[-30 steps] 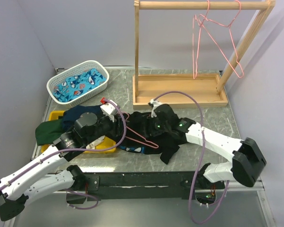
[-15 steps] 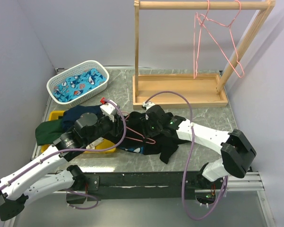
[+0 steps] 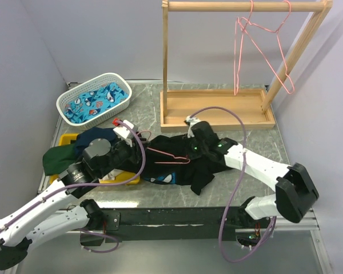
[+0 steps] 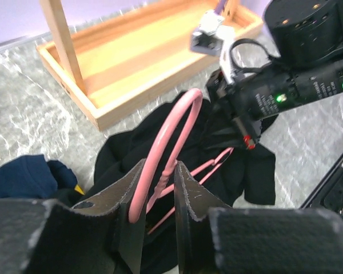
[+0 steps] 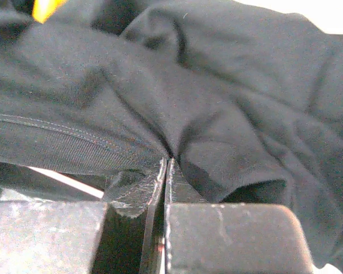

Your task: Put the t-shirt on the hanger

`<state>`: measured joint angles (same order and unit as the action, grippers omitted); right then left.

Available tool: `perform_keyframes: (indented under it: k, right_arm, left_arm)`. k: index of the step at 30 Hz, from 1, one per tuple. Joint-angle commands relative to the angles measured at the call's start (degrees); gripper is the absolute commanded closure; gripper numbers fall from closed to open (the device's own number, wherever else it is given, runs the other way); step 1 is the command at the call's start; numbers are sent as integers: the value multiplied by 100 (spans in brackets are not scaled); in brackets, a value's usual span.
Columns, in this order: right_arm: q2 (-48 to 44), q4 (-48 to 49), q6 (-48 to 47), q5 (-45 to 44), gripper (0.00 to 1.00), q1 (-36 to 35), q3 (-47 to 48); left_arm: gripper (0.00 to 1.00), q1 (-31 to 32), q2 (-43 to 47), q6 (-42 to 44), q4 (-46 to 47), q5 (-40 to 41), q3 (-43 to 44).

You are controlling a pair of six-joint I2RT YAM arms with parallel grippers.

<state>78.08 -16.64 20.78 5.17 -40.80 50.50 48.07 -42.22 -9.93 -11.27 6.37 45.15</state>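
Gripping the hanger (image 4: 170, 134) by the twisted neck below its hook, the left gripper (image 4: 159, 188) is holding its fingers (image 4: 128, 197) nearly closed, with the pink wire pressed between them. From above, the hanger (image 3: 169, 157) is held up above the middle of the table (image 3: 257, 137), its triangle reaching right from the left gripper (image 3: 138, 145) across the t-shirt (image 3: 186, 171).

The t-shirt is lying crumpled around the table's centre, spilling toward the near edge, with a bit of blue print showing at its near left side. The right gripper (image 3: 190, 149) is pinching a fold of its far part, just right of the hanger's tip. In the right wrist view, the right gripper (image 5: 164, 165) is showing its jaws fully together, pinching a fold of the black t-shirt (image 5: 217, 114) at their tips.

A yellow tray (image 3: 66, 140) is sitting by the left edge, carrying a navy garment (image 3: 94, 137) and a green garment (image 3: 57, 157). A white basket (image 3: 94, 98) is standing at the far left corner. A wooden rack (image 3: 217, 108) is standing along the far edge, with two spare hangers (image 3: 263, 51) dangling from its rail.
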Motion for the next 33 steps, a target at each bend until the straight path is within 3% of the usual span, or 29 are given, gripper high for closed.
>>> perform_keyframes:
  k: [1,15,23,33]
  right_arm:
    - [-487,-14,-21,326,100,431,-242]
    - [-1277,-207,199,512,100,1460,-656]
    - [-1182,-182,322,713,100,1654,-454]
    - [-1120,205,462,1047,100,1645,-620]
  left_arm:
    - [99,-35,398,158,774,716,-32]
    - [99,-44,829,263,864,1410,-191]
    - [99,-44,1049,317,845,700,-138]
    - [99,-44,776,238,318,515,30]
